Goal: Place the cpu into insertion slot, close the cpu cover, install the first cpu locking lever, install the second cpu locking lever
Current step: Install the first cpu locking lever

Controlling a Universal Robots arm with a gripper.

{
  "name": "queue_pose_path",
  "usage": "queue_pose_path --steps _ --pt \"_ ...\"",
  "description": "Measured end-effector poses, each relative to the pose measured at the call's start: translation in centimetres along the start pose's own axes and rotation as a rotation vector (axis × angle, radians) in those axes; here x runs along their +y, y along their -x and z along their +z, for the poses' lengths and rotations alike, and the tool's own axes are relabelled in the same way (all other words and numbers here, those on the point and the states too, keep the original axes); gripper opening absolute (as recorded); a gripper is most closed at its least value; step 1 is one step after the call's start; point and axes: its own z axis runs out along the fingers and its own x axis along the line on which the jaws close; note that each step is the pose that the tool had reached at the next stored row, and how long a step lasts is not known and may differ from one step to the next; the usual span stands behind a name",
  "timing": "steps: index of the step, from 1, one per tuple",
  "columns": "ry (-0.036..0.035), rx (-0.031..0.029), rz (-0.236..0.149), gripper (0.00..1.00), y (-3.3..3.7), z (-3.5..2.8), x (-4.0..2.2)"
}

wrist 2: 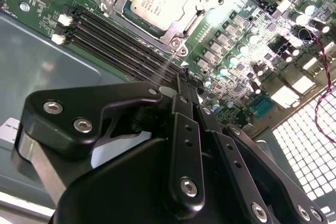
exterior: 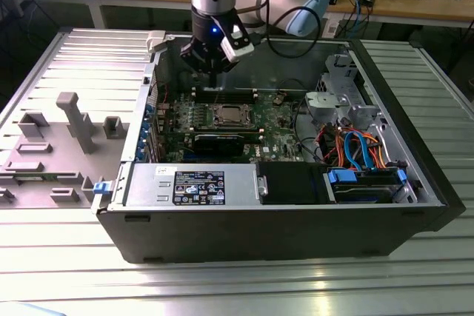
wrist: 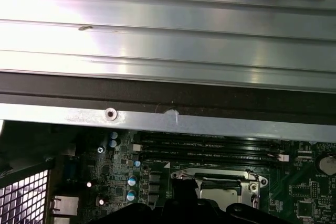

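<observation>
Two steps are looking done, the cpu [wrist 2: 153, 4] sitting under the cpu cover [wrist 2: 178, 30] while the clenched, empty gripper [wrist 2: 185, 80] is hovering nearby, needing a lever catch.

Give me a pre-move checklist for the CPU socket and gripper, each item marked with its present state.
1. cpu seated in the insertion slot: ok, its silver top lies flat inside the frame.
2. cpu cover closed over the chip: ok, the frame lies around it.
3. Locking levers latched: cannot tell.
4. gripper empty: ok, fingers shut with nothing between them.
5. Gripper off the motherboard: ok, it hangs above the memory slots beside the socket.
</observation>
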Motion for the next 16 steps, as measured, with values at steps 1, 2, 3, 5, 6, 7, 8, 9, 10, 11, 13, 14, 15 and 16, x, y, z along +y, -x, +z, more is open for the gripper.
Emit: queue_pose_path --steps 1,2,3,5,6,7,8,9,10,11,13,14,15,16 --pt "0.0000 0.0001 0.000 0.11 0.03 0.02 0.00" --pt "-0.0001 0.0001 0.000 0.11 0.08 0.05 -0.01" --pt "-0.0001 0.0002 0.000 0.11 0.14 0.08 -0.01" --pt "0.0000 0.0001 0.000 0.11 0.21 0.12 -0.02" --pt "0.0000 0.0001 0.000 0.11 0.25 0.15 -0.03" --pt "0.0000 0.0001 0.000 0.11 0.28 0.16 -0.03" --pt "0.0001 0.0000 0.000 0.11 0.31 0.17 -0.03" --pt "0.0001 0.0000 0.000 0.11 0.33 0.19 -0.03" --pt "0.0002 0.0000 0.000 0.11 0.37 0.22 -0.03" --pt "0.0000 0.0001 0.000 0.11 0.41 0.25 -0.04" --pt "0.0001 0.0002 0.000 0.11 0.53 0.49 -0.07" --pt "-0.0001 0.0003 0.000 0.11 0.54 0.68 -0.07" --pt "-0.0002 0.0004 -0.001 0.11 0.55 0.80 -0.06" --pt "-0.0003 0.0004 -0.003 0.11 0.56 0.94 -0.02"
